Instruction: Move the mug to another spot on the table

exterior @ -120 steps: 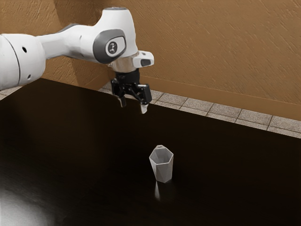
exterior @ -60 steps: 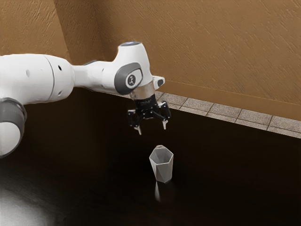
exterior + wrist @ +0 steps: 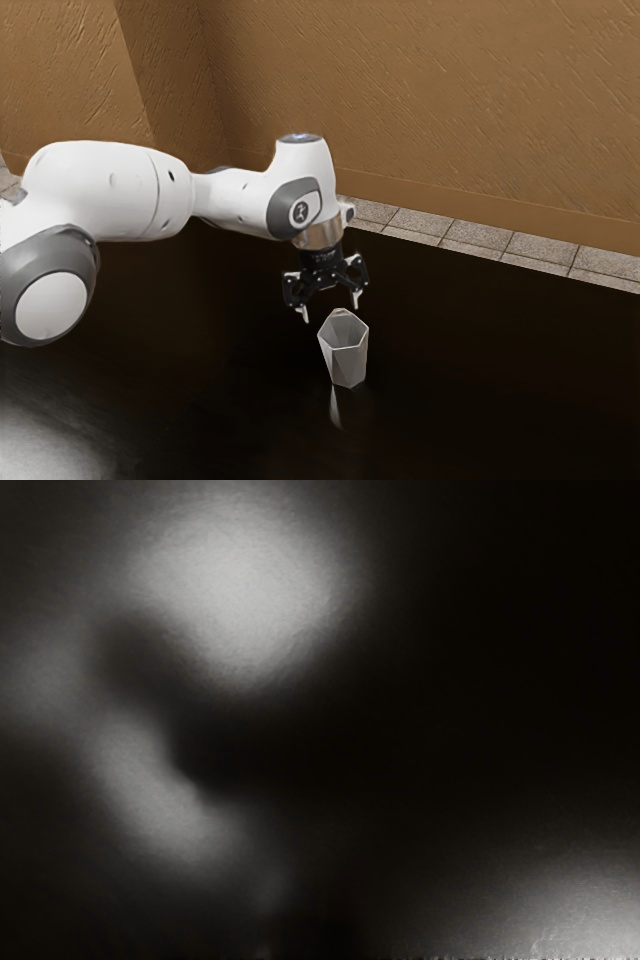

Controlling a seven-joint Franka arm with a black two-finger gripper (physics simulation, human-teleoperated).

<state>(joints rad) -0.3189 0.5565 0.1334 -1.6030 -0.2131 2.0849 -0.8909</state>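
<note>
A pale grey faceted mug point(image 3: 344, 348) stands upright on the glossy black table point(image 3: 150, 380), right of centre in the exterior view. My black gripper point(image 3: 328, 302) hangs open just above the mug's rim, a little toward its far side, fingers pointing down and touching nothing. One fingertip point(image 3: 303, 313) hangs on the exterior view's left of the rim, the other just above its far edge. In the wrist view a pale blur at the lower corner point(image 3: 570, 920) may be the mug's rim.
A brown textured wall point(image 3: 450, 100) rises behind the table, with a strip of grey tiled floor point(image 3: 480, 235) along its foot. The dark tabletop stretches wide on every side of the mug and faintly mirrors it.
My arm has swung down and toward the exterior view's right, bringing the open gripper from high above the table's far edge to just over the mug. The mug has stayed put.
</note>
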